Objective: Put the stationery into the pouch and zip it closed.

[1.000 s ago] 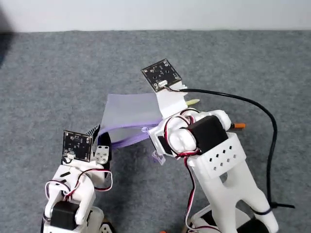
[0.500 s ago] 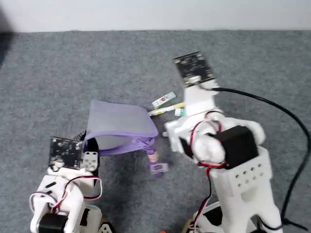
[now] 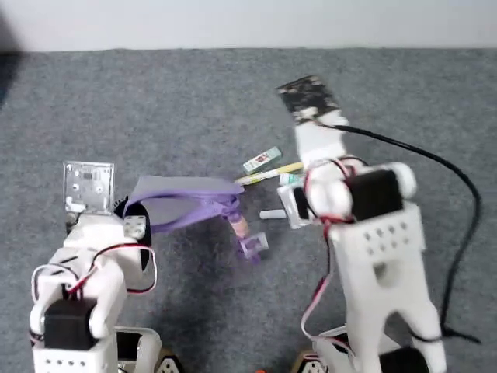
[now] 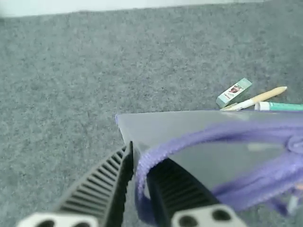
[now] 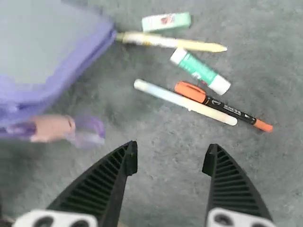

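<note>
Pouch [image 4: 199,137] edge clamped in left end effector [image 4: 140,161]; right end effector [image 5: 171,146] apart over bare carpet [image 5: 161,189] beside pens [image 5: 184,101].

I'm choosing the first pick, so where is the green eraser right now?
In the high view the green eraser lies on the carpet just right of the pouch, beside the yellow pencil on the side away from the arms.
</note>
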Motion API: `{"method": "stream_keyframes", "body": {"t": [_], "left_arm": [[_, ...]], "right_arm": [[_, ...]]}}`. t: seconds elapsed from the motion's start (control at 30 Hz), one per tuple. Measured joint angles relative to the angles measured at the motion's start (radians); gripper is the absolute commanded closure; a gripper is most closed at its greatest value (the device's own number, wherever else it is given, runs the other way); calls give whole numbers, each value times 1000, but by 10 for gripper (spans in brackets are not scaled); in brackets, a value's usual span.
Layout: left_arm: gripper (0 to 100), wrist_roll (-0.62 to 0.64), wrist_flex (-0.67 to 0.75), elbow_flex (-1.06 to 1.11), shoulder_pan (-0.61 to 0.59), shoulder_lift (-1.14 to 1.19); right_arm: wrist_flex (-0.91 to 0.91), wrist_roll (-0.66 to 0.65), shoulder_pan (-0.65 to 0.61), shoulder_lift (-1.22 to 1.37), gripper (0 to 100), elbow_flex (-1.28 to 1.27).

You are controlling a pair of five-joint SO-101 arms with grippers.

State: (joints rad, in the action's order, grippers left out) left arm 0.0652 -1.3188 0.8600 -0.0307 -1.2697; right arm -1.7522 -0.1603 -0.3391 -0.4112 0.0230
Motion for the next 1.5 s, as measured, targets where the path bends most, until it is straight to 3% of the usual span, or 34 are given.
{"method": "stream_keyframes", "body": {"t": [0.23,0.53,0.7,0.87,1.2,1.27,1.43,1.5], "left_arm": [[989,2,0,-8,-15,31],[989,8,0,-8,-195,43],[989,8,0,-8,-201,43],[989,8,0,-8,-201,43],[988,8,0,-8,-201,43],[988,8,0,-8,-201,43],[988,8,0,-8,-201,43],[988,8,0,-8,-201,43]], "right_arm": [[0,-86,64,253,775,0],[173,-241,143,508,775,100],[232,-301,140,675,773,218],[233,-379,140,856,690,367],[233,-466,140,1165,690,562],[233,-466,141,1217,734,591],[233,-497,137,1300,991,686],[233,-529,137,1307,975,720]]}}
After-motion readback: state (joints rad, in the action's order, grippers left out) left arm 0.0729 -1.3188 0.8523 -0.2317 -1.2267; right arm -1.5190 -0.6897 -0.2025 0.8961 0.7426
